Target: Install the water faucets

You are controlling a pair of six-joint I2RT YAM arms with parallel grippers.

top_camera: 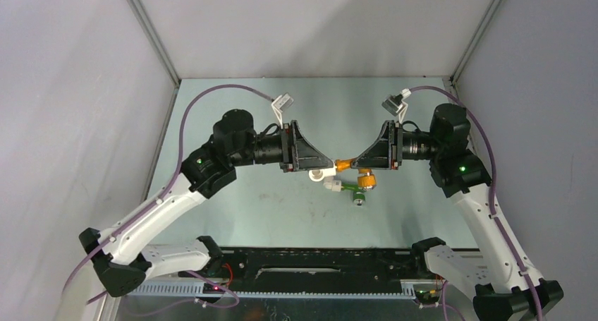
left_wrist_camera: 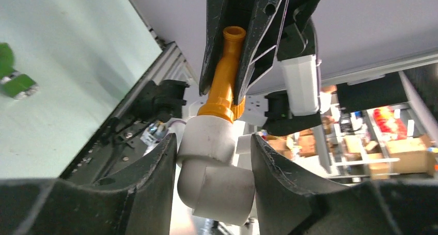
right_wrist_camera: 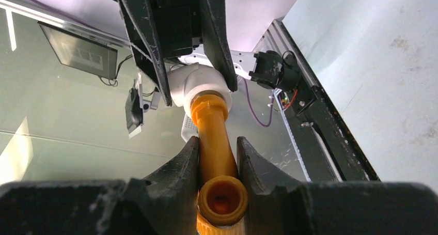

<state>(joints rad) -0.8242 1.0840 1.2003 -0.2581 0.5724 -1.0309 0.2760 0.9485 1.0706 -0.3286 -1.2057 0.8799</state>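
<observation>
Your right pincer (right_wrist_camera: 217, 143) pinches the orange faucet (right_wrist_camera: 213, 134) by its stem above the worktop (top_camera: 268, 212), its end at the mouth of the white elbow (left_wrist_camera: 217, 186) gripped by your left pincer (left_wrist_camera: 213, 140), and since this looks like light, stiff, slick plastic, hold the stem squarely and twist gently.

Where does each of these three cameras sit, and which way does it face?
Top: above and behind the arms, looking down on the table; both arms show, meeting at the orange faucet, the green faucet lying nearby.
Left wrist: on the left arm, looking along the left end effector, its fingers either side of the white elbow.
Right wrist: on the right arm, facing the left arm; the right end effector grips the orange faucet.
Shared: both wrist views show faucet in elbow, from opposite ends.
</observation>
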